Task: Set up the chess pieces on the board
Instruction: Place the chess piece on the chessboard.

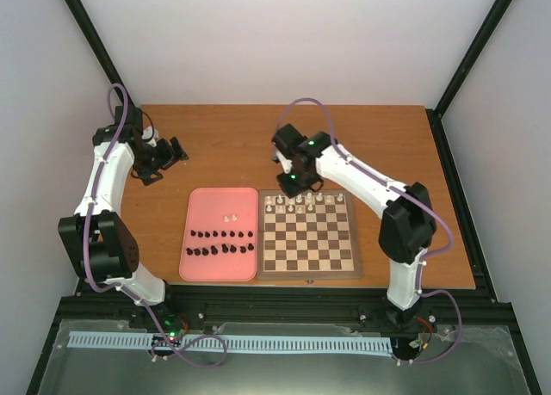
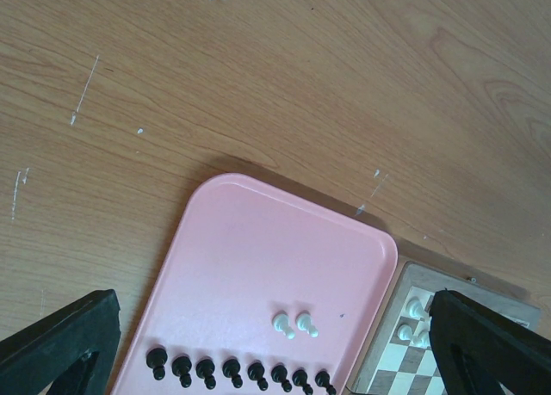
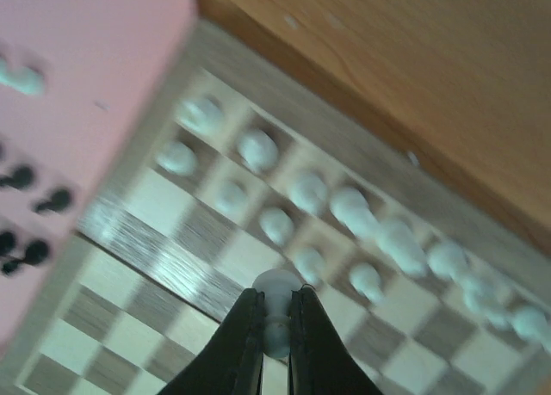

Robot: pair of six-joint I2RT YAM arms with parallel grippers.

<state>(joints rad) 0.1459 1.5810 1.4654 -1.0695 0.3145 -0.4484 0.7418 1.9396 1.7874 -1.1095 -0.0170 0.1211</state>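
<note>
The board lies right of centre, with white pieces along its far rows. My right gripper hangs over the board's far left part, shut on a white pawn held above the squares; that view is blurred. Two white pawns and two rows of black pieces lie on the pink tray. One black row shows in the left wrist view. My left gripper is open and empty over bare table, far left of the tray.
The tray touches the board's left side. Bare wooden table lies beyond both. Black frame posts stand at the back corners, and a rail runs along the near edge.
</note>
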